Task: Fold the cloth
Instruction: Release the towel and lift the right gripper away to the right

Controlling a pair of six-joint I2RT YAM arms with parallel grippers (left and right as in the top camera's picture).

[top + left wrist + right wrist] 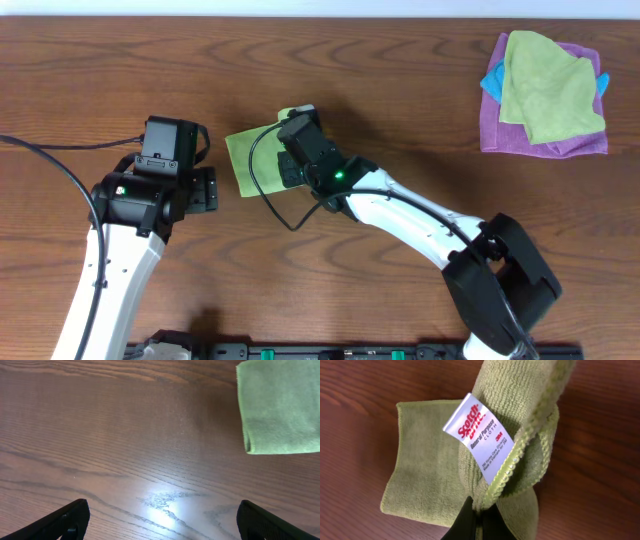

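Cloth: bright lime-green towelling cloth (250, 152), hemmed edge clamped in right jaws.
Left jaws: wide apart over bare brown wooden bench (125, 435).
Right-wrist view only: white printed tag (479, 437).

dark wood-grain table (400, 70), pale strip (300, 7) along its far edge, soft glare patch (161, 504)

- The cloth (430, 475): bright lime-green, with an edge stitched in the same colour.
- Its tag (479, 437): white, with red and dark lettering.
- The surface (125, 435): reddish-brown wood grain.
- Far pile: a dull yellow-green cloth (550, 90), a purple cloth (500, 135) and a blue cloth (492, 80).
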